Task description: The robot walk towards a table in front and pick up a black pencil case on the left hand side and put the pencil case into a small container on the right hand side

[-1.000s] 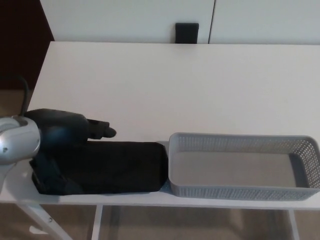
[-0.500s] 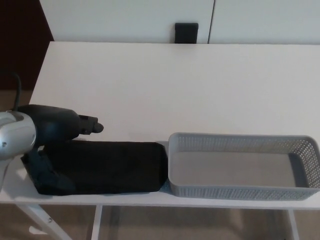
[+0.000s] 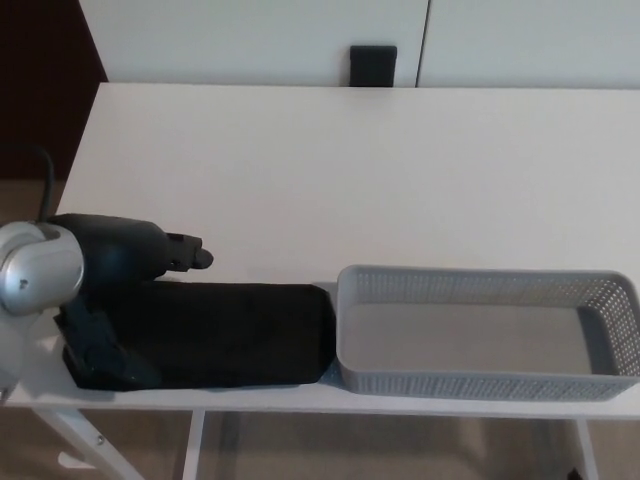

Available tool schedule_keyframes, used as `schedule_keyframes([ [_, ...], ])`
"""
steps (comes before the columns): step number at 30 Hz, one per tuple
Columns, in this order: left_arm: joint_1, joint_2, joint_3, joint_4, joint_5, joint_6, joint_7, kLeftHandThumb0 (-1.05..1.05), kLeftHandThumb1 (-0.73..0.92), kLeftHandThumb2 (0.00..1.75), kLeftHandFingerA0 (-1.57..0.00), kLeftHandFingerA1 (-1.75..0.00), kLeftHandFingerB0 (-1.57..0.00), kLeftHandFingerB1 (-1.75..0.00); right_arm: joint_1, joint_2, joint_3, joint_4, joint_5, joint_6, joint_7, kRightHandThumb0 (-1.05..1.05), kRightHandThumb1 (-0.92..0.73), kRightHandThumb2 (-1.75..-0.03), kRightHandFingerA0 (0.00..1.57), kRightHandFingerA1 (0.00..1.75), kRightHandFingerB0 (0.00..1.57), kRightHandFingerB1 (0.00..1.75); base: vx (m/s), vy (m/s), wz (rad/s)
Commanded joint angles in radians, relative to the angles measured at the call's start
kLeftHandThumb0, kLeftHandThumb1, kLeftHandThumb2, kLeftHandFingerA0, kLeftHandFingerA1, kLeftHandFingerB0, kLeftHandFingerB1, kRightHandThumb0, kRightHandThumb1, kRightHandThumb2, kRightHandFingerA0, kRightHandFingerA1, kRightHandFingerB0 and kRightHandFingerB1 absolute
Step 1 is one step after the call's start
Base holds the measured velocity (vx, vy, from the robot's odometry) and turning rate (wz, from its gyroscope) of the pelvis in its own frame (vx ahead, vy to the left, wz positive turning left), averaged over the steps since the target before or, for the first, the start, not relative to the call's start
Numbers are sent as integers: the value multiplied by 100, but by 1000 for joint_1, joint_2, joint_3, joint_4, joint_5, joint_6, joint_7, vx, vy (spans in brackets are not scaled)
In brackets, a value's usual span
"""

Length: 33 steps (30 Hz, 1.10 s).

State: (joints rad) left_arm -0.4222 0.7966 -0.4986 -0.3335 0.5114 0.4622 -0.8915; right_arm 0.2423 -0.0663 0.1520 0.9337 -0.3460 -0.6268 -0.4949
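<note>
A long black pencil case (image 3: 230, 335) lies flat on the white table (image 3: 350, 170) near its front edge, left of centre. Its right end touches the grey mesh container (image 3: 480, 284), which stands at the front right with nothing in it. My left hand (image 3: 125, 262) comes in from the left and sits over the case's left end, covering it. Its hold on the case is hidden from this angle. The case rests on the table. Only the tip of my right hand shows, at the bottom edge on the right.
A small black object (image 3: 373, 66) stands against the white wall panels behind the table's far edge. The table's white legs (image 3: 80, 435) show below the front edge, and dark floor lies at the left.
My left hand drew back to the left and slightly up, then shifted a little to the right again. The pencil case and the container stayed where they were.
</note>
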Motion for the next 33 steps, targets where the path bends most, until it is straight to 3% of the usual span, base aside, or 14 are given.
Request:
schedule_keyframes([
  [1, -30, -24, -21, 61, 52, 24, -29, -73, 40, 85, 0, -4, -5, -16, 4, -17, -6, -6, 5, 20, 14, -68, -92, -97, 0, 0, 0, 0, 0, 0, 0],
  [10, -69, -66, -50, 158, 96, 5, -17, -71, 37, 84, 0, -8, -1, -18, 5, -13, -9, -19, 7, 20, 20, -69, -92, -98, 0, 0, 0, 0, 0, 0, 0],
  [11, -85, -93, -73, 210, 112, 8, -6, -74, 41, 85, 0, -2, -4, -14, 5, -10, -15, -27, 18, 29, 33, -81, -86, -116, 0, 0, 0, 0, 0, 0, 0],
  [12, -89, -102, -79, 226, 117, 9, -3, -74, 41, 84, 0, -1, -4, -14, 6, -10, -15, -31, 19, 30, 33, -66, -92, -97, 0, 0, 0, 0, 0, 0, 0],
  [13, -90, -109, -83, 238, 121, 8, 0, -74, 42, 84, 0, 0, -3, -13, 6, -8, -17, -33, 21, 28, 34, -80, -85, -114, 0, 0, 0, 0, 0, 0, 0],
  [17, -90, -136, -97, 286, 139, -2, 13, -74, 42, 84, 0, 0, -1, -13, 7, -5, -19, -43, 17, 35, 32, -79, -85, -115, 0, 0, 0, 0, 0, 0, 0],
  [18, -90, -142, -101, 296, 143, -3, 15, -74, 42, 84, 0, 0, -1, -12, 7, -6, -19, -43, 15, 36, 31, -67, -92, -97, 0, 0, 0, 0, 0, 0, 0],
  [24, -85, -168, -116, 342, 161, -9, 18, -74, 41, 84, 0, 0, 0, -11, -2, -6, -23, -48, 23, 35, 39, -66, -92, -97, 0, 0, 0, 0, 0, 0, 0],
  [25, -83, -177, -118, 348, 158, -1, 15, -73, 41, 84, 0, 0, 0, -12, -3, -3, -26, -54, 30, 39, 45, -81, -86, -116, 0, 0, 0, 0, 0, 0, 0],
  [30, -83, -192, -125, 354, 169, -6, 2, -75, 41, 84, 0, 0, 0, -11, -3, -3, -32, -74, 34, 46, 52, -84, -87, -117, 0, 0, 0, 0, 0, 0, 0],
  [31, -84, -194, -129, 357, 168, -7, -7, -76, 41, 85, 0, 0, 0, -10, -4, -2, -34, -72, 38, 44, 55, -82, -86, -116, 0, 0, 0, 0, 0, 0, 0],
  [32, -85, -195, -130, 359, 169, -7, -9, -75, 41, 85, 0, 0, 0, -10, -5, -1, -36, -73, 41, 44, 58, -68, -92, -97, 0, 0, 0, 0, 0, 0, 0],
  [33, -86, -195, -131, 360, 170, -8, -12, -75, 41, 85, 0, 0, 0, -10, -7, 0, -37, -74, 45, 44, 63, -68, -92, -97, 0, 0, 0, 0, 0, 0, 0],
])
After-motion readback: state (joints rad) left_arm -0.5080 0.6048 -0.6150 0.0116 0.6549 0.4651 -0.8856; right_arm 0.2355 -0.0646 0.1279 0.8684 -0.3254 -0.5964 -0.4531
